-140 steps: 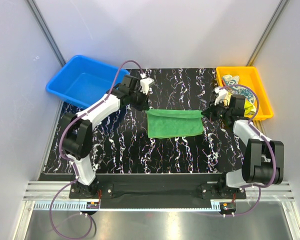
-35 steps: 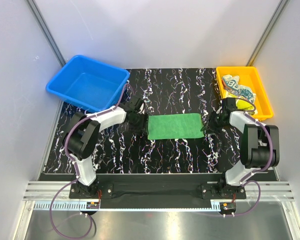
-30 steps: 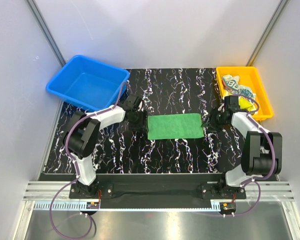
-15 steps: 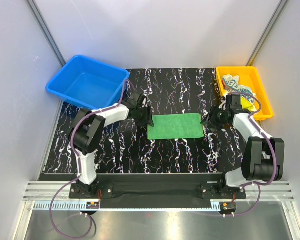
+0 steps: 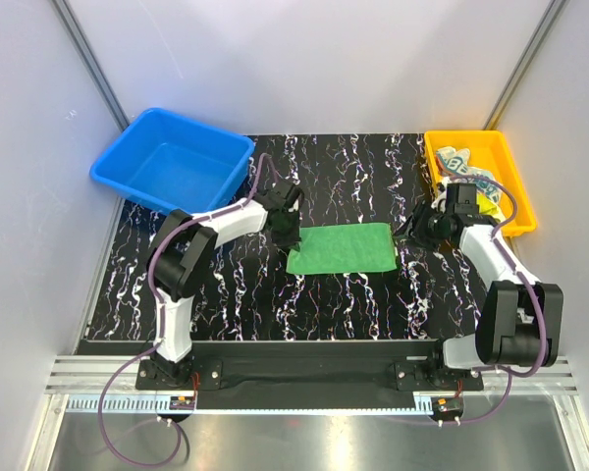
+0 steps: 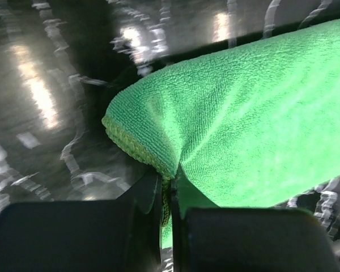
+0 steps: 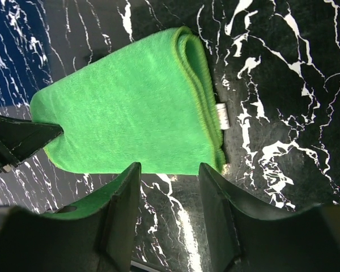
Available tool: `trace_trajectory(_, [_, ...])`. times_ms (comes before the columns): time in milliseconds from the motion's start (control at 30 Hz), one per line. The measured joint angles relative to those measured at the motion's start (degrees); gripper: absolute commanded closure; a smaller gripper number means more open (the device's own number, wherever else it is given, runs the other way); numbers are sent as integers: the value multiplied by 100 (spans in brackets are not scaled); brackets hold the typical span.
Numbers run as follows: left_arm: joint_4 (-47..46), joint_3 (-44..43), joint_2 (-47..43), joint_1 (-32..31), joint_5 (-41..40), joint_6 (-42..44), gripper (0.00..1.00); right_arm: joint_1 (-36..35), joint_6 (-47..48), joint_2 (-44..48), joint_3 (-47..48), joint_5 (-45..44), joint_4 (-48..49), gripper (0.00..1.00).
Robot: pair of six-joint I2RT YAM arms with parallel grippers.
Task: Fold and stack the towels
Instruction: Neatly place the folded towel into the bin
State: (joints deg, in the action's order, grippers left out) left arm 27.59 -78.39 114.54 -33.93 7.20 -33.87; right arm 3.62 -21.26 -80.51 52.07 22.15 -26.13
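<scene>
Since a second ago my left tool has closed, clamped on the middle of the left edge of the green towel; my right tool stands apart beside its right edge.

In the top view, the green towel is occupying the centre of the table. The left gripper is pinching the middle of its left edge and the right gripper is hovering spread at its right edge, so both ends are blocked. Bare marble is lying open above and below the towel. The blue bin is crowding the upper left. The orange bin, holding crumpled cloths, is crowding the upper right.
</scene>
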Motion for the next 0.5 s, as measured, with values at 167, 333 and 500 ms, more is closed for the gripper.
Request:
trace_trajectory(167, [1032,-496,7,-13,-772,431,100,-24,2,133,0,28,2,48])
trace_trajectory(333, [1781,-1058,-4,2,-1683,1145,100,-26,-7,302,22,133,-7,48])
trace_trajectory(500, [2227,-1266,-155,155,-2490,1873,100,-33,-33,509,33,162,15,48])
